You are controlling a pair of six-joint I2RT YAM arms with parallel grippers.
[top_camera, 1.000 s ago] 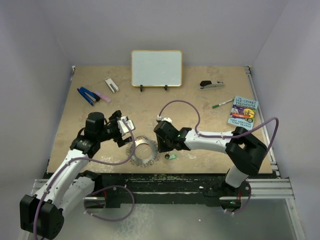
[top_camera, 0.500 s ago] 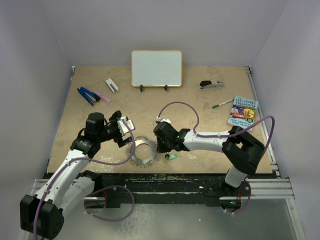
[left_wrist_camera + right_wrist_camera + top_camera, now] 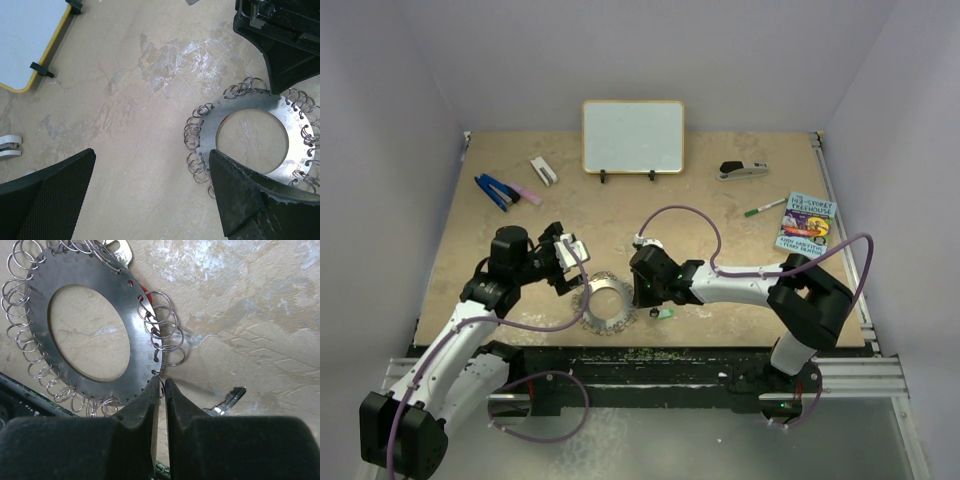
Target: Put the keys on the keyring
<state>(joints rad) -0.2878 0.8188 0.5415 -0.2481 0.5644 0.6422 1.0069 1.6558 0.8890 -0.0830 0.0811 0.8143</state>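
Pale lilac walls close around a beige stone-patterned counter point(image 3: 620, 210), and a white board with a yellow frame point(image 3: 632, 136) stands at its 12 o'clock edge. The large flat silver metal keyring point(image 3: 604, 303) lies flat near the 6 o'clock edge, between the two arms. It has a fringe of small wire loops point(image 3: 165, 335) around its rim.

The right gripper point(image 3: 642, 295) is low at the 3 o'clock side of the keyring in the top view. In the right wrist view its jaws are almost closed, with only a thin slit between them, and the tips meet the rim of the disc. If they pinch a loop or the rim, I cannot tell.

The left gripper point(image 3: 150, 165) hangs at 10 o'clock from the keyring. Its jaws are wide apart and hold nothing, and one finger covers part of the rim in the left wrist view.

The tiny key with a green plastic head point(image 3: 663, 313) lies on the counter just beside the keyring, at 4 o'clock. The tiny key with a red plastic head point(image 3: 142, 291) is mostly hidden under the disc; only a little red shows at the rim.
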